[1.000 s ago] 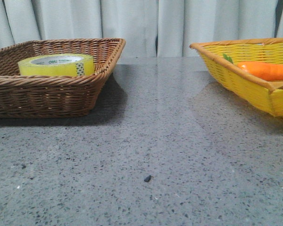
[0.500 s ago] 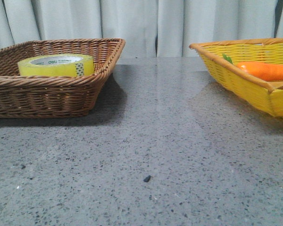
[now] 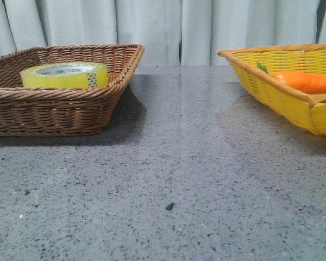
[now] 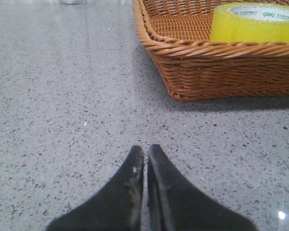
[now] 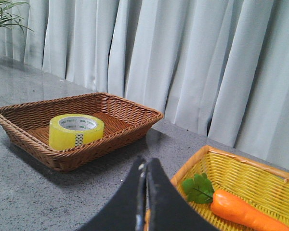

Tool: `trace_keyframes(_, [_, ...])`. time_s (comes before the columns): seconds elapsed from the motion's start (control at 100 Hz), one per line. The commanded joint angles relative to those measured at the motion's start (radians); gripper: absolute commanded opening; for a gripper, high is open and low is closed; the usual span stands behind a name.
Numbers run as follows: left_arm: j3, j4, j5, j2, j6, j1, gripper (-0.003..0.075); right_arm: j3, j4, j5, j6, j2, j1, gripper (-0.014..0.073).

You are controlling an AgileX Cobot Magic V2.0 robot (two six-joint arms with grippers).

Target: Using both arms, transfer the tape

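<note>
The yellow tape roll (image 3: 65, 75) lies flat in the brown wicker basket (image 3: 54, 106) at the table's left; its white core reads "deli" and a green-dotted tab faces front. It also shows in the left wrist view (image 4: 253, 23) and the right wrist view (image 5: 76, 131). My left gripper (image 4: 145, 150) is shut and empty, low over the grey table, short of the basket's near corner. My right gripper (image 5: 145, 163) is shut and empty, held above the near edge of the yellow basket (image 5: 231, 168). Neither arm shows in the front view.
The yellow wicker basket (image 3: 293, 98) at the right holds an orange carrot (image 3: 307, 81) with green leaves (image 5: 198, 188). A small dark speck (image 3: 169, 206) lies on the speckled grey tabletop. White curtains hang behind; a plant (image 5: 2, 12) stands far left.
</note>
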Motion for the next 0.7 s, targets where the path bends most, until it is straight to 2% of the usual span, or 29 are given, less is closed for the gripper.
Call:
trace_keyframes(0.0, [0.008,-0.012,-0.052,-0.030,0.000,0.003,-0.0020,-0.020,-0.004,-0.084,-0.003,0.011,-0.003,-0.0066])
trace_keyframes(0.41, [0.008,-0.012,-0.052,-0.030,0.000,0.003,-0.0020,0.024,-0.004,-0.119,-0.003,0.009,-0.022,-0.0066])
trace_keyframes(0.53, [0.008,-0.012,-0.052,-0.030,0.000,0.003,-0.0021,0.092,-0.002,-0.267,-0.003,0.007,-0.109,-0.0066])
trace_keyframes(0.69, [0.008,-0.012,-0.052,-0.030,0.000,0.003,-0.0021,0.227,0.078,-0.585,-0.003,0.007,-0.278,-0.0066])
